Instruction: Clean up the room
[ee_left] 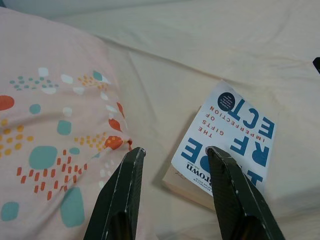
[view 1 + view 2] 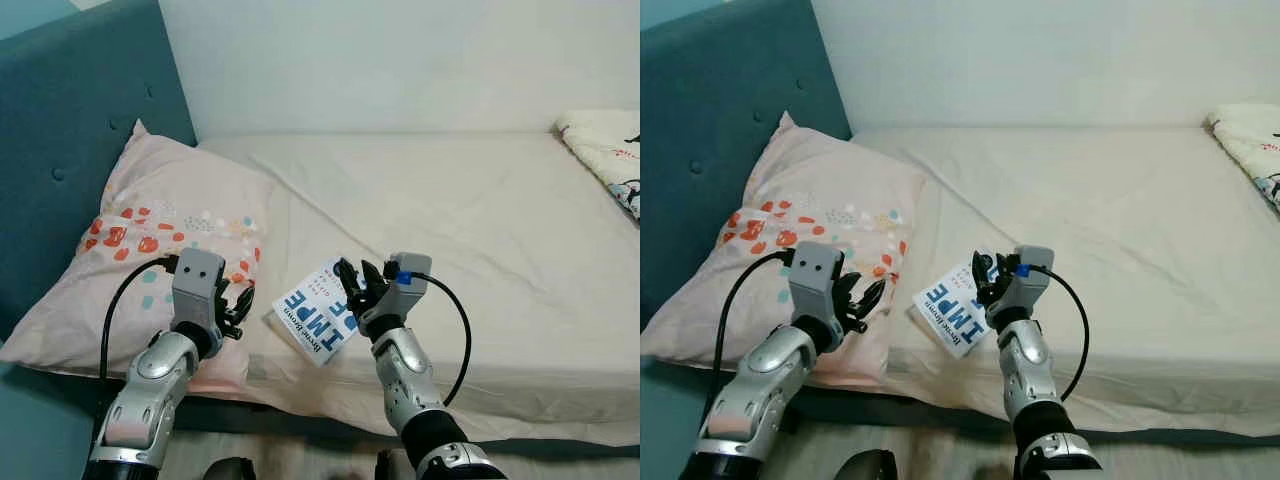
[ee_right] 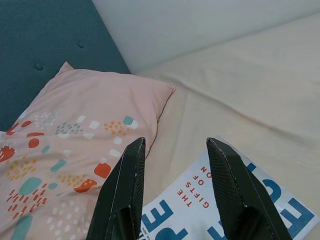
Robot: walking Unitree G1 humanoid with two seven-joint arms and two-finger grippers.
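reaching for the book (image 2: 318,314), the right hand (image 2: 360,282) hovers with fingers spread and empty well above its far edge, the book lying flat on the bed (image 2: 480,220) beside the pillow (image 2: 170,240). the left hand (image 2: 235,303), also open and empty, waits over the pillow's corner. next it likely needs to lower and pinch the book's edge.

Pale plain wall (image 2: 400,60), teal padded headboard (image 2: 60,110), bed with cream sheet (image 2: 480,220), soft even light
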